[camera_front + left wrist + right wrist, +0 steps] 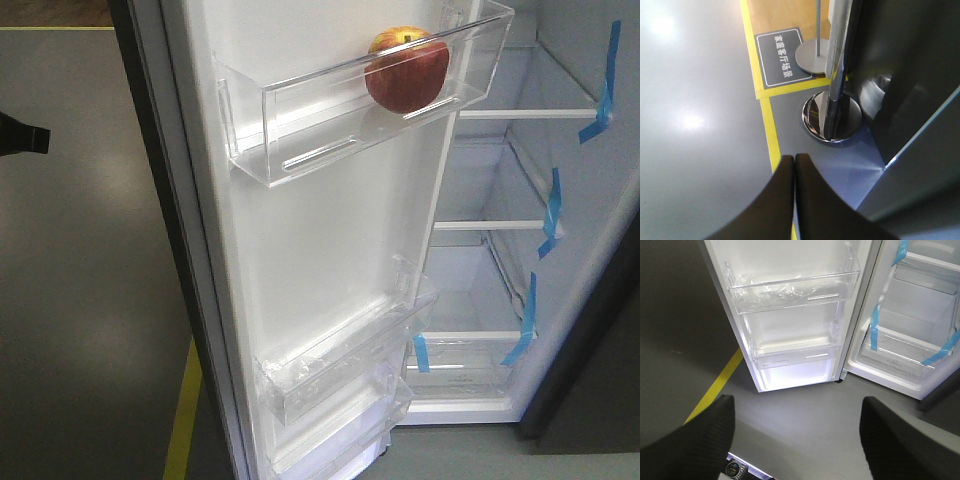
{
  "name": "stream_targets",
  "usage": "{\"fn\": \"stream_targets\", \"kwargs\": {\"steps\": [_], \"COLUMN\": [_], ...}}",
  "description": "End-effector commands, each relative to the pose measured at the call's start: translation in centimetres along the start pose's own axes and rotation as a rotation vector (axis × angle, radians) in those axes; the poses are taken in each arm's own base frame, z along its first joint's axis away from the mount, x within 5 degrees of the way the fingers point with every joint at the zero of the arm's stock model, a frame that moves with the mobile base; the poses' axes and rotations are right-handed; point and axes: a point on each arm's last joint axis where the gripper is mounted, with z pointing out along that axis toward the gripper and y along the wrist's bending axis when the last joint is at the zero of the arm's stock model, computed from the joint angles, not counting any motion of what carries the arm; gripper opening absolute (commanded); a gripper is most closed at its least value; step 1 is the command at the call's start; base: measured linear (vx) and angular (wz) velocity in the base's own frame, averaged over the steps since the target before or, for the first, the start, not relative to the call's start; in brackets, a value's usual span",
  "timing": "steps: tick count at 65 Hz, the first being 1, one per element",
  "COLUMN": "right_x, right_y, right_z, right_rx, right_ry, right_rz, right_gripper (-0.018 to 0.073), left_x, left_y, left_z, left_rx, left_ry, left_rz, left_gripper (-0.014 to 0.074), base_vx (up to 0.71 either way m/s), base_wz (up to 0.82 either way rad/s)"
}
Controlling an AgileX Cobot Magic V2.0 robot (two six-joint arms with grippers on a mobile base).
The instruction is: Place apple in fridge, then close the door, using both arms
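Observation:
The red apple (405, 70) with a yellow patch sits in the top clear bin (300, 130) of the open door (320, 240). To its right the fridge (495, 225) shows a white inside with blue-taped shelves. My right gripper (796, 407) is open and holds nothing. It hangs low over the floor, facing the lower bins of the door (790, 325) and the bottom of the fridge (900, 355). My left gripper (794, 157) is shut on nothing, with its fingertips pressed together over the floor. It is beside a dark grey panel (920, 75).
A chrome post on a round base (832, 120) stands on the floor ahead of the left gripper. A yellow tape line (771, 135) and a grey floor sign (782, 57) lie nearby. A black part (22, 135) juts in at the front view's left edge.

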Motion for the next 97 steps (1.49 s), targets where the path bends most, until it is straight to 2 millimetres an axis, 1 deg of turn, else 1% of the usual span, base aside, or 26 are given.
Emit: {"fn": "stream_targets", "kwargs": {"steps": [1,8,11,21,29,33,37,50,67,78,97], "right_x": [-1.0,-1.0,-1.0,-1.0,-1.0,-1.0,-1.0,-1.0,-1.0,-1.0,-1.0], "right_y": [0.0,0.0,0.0,0.0,0.0,0.0,0.0,0.0,0.0,0.0,0.0], "right_z": [-0.3,-0.3,-0.3,-0.3,-0.3,-0.3,-0.3,-0.3,-0.3,-0.3,-0.3], "right_rx": [0.003,0.003,0.003,0.003,0.003,0.003,0.003,0.003,0.003,0.003,0.003], "right_ry": [-0.064,-0.064,-0.064,-0.064,-0.064,-0.064,-0.064,-0.064,-0.060,-0.059,-0.059], "right_rz": [0.003,0.003,0.003,0.003,0.003,0.003,0.003,0.003,0.003,0.003,0.003], "right_gripper": [0.0497,0.0497,0.0497,0.0497,0.0497,0.0497,0.0497,0.0497,0.0497,0.0497,0.0497], "left_x": [-2.4,-3.4,-4.0,-5.6,-6.3,-6.4,-6.6,-6.9,-6.6,-6.4,-5.7], "left_y": [0.1,0.0,-0.3,-1.2,-1.8,-2.4,-3.1,-5.5,-8.6,-11.2,-16.1], "left_z": [-0.2,1.3,2.1,4.1,5.5,6.2,6.4,6.3,6.2,5.9,4.7], "left_rx": [-0.006,0.000,0.006,0.032,0.053,0.070,0.085,0.130,0.198,0.287,0.510], "left_ry": [-0.110,-0.123,-0.133,-0.142,-0.120,-0.105,-0.103,-0.112,-0.103,-0.112,-0.125], "left_rz": [-0.004,0.007,0.018,0.041,0.050,0.072,0.105,0.161,0.225,0.246,0.324], "left_gripper": [-0.0006,-0.0006,-0.0006,-0.0006,-0.0006,-0.0006,-0.0006,-0.0006,-0.0006,-0.0006,-0.0006], "base_vx": [0.00,0.00,0.00,0.00,0.00,0.00,0.00,0.00,0.00,0.00,0.00], "base_wz": [0.00,0.00,0.00,0.00,0.00,0.00,0.00,0.00,0.00,0.00,0.00]}}
